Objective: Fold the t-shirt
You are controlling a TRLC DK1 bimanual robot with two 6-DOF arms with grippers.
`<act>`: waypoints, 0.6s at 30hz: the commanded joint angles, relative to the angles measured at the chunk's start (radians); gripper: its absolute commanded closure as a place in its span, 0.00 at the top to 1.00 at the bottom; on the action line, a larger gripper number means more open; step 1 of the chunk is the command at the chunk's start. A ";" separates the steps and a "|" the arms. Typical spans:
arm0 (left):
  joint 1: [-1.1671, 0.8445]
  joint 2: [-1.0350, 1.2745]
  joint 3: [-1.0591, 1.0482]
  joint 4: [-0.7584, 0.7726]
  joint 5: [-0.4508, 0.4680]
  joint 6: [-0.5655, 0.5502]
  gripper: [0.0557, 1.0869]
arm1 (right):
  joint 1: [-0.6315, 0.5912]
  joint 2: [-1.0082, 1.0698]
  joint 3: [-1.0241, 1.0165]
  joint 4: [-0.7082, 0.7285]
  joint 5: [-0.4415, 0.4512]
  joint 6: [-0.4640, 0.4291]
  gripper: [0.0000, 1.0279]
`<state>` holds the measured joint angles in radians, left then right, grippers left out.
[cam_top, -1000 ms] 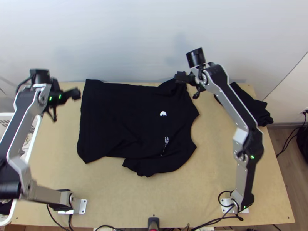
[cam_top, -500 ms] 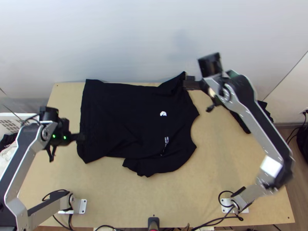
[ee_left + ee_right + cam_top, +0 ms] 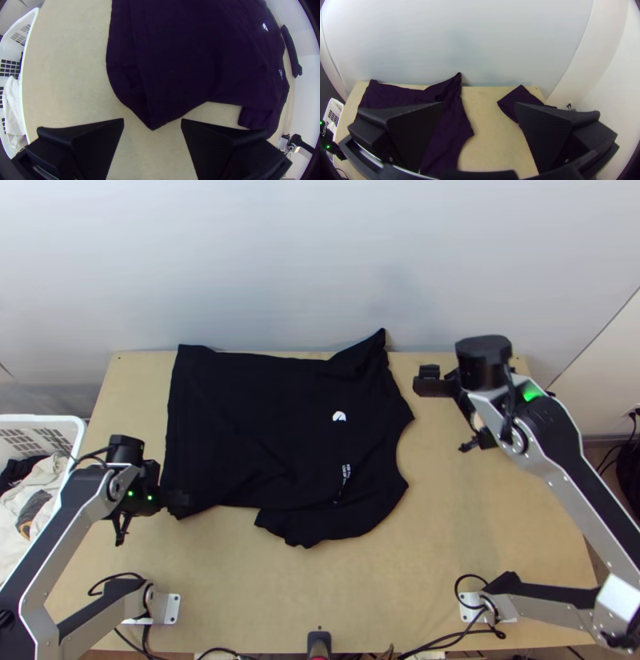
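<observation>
The light wooden table (image 3: 320,580) filled the lower and middle frame of the top view, against a pale wall (image 3: 240,260) along the top. A white basket (image 3: 78,436) with pale and dark cloths (image 3: 36,492) stood at the left edge.

The black t-shirt (image 3: 264,428) lay spread left of centre, hem left, neck opening right, one sleeve pointing at the wall.

The left arm (image 3: 56,544) rose from the lower left, its gripper (image 3: 178,498) at the shirt's lower left corner, its fingers wide apart. The right arm (image 3: 588,472) bent in from the right edge; its gripper (image 3: 426,382), fingers also wide apart, hung upper right, clear of the shirt.

Both elbows ran near or past the frame's sides. Whether the left fingers touched cloth was hard to tell. A finger partly covered a dark cloth (image 3: 520,95) at the right wrist view's middle right.
</observation>
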<state>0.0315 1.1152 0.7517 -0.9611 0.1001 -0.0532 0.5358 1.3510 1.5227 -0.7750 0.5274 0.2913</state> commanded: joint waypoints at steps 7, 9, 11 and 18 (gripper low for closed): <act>-0.071 0.071 -0.086 0.136 -0.010 -0.093 0.70 | 0.056 -0.073 -0.087 -0.056 -0.073 0.017 0.95; -0.071 0.104 -0.089 0.150 -0.010 -0.106 0.65 | 0.090 -0.072 -0.085 -0.093 -0.106 0.034 0.95; -0.074 0.117 -0.100 0.163 -0.010 -0.117 0.60 | 0.115 -0.072 -0.098 -0.113 -0.132 0.058 0.95; -0.074 0.115 -0.110 0.217 -0.065 -0.122 0.20 | 0.148 -0.073 -0.157 -0.115 -0.239 0.075 0.95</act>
<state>-0.0383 1.2133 0.6506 -0.7826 0.0673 -0.1619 0.6418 1.2816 1.4097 -0.8738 0.3794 0.3401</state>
